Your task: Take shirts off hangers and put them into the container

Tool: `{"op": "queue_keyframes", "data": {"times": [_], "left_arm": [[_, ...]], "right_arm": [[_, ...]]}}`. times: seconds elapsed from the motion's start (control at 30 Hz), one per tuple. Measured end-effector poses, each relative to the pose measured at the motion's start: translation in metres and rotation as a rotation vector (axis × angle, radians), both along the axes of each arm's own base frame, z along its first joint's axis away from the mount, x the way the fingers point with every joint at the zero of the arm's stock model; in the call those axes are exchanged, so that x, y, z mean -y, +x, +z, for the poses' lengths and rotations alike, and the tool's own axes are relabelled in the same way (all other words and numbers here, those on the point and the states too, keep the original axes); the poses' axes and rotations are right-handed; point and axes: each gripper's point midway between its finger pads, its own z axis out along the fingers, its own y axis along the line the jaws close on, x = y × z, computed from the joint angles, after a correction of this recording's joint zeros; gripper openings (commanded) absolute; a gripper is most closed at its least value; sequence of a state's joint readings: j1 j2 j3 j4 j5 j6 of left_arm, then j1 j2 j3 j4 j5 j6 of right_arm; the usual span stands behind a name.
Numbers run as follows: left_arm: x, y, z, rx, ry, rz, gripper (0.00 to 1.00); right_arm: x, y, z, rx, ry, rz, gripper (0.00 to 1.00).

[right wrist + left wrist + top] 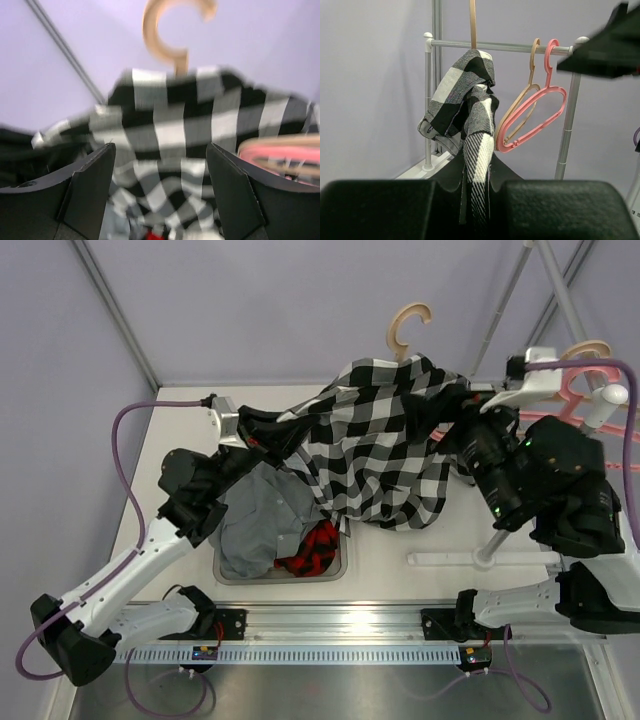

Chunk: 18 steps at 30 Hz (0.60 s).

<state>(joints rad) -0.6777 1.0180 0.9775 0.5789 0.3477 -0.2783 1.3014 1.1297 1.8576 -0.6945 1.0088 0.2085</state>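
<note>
A black-and-white checked shirt (pixel 385 445) hangs from a tan hanger (pixel 408 325) and stretches left toward the container (pixel 300 579). My left gripper (pixel 476 167) is shut on a bunched edge of this shirt (pixel 470 95), pulling it away from the rack. My right gripper (pixel 160 147) is open just in front of the shirt's body (pixel 200 125), below the tan hook (pixel 172 30), with nothing between its fingers. Inside the container lie a grey shirt (pixel 255 520) and a red-and-black plaid shirt (pixel 315 545).
An empty tan hanger (pixel 520 107) and a pink hanger (pixel 540 107) hang on the grey rack rod (pixel 510 47). The rack's poles and base (pixel 480 558) stand at the right of the table. Purple walls close in behind.
</note>
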Motion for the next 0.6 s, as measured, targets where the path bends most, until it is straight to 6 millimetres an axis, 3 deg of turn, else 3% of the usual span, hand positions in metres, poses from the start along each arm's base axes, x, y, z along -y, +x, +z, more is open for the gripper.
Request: {"op": "queue_keyframes", "data": {"times": [0.1, 0.23, 0.6], "left_arm": [[-0.005, -0.005, 0.0, -0.002, 0.0, 0.002, 0.0], [-0.007, -0.007, -0.009, -0.019, 0.005, 0.001, 0.0], [-0.011, -0.014, -0.017, -0.046, 0.012, -0.007, 0.0]], "right_arm": [[0.008, 0.012, 0.043, 0.079, 0.017, -0.044, 0.77], [0.009, 0.032, 0.063, 0.13, -0.036, -0.085, 0.74], [-0.01, 0.074, 0.025, 0.098, -0.151, -0.029, 0.73]]}}
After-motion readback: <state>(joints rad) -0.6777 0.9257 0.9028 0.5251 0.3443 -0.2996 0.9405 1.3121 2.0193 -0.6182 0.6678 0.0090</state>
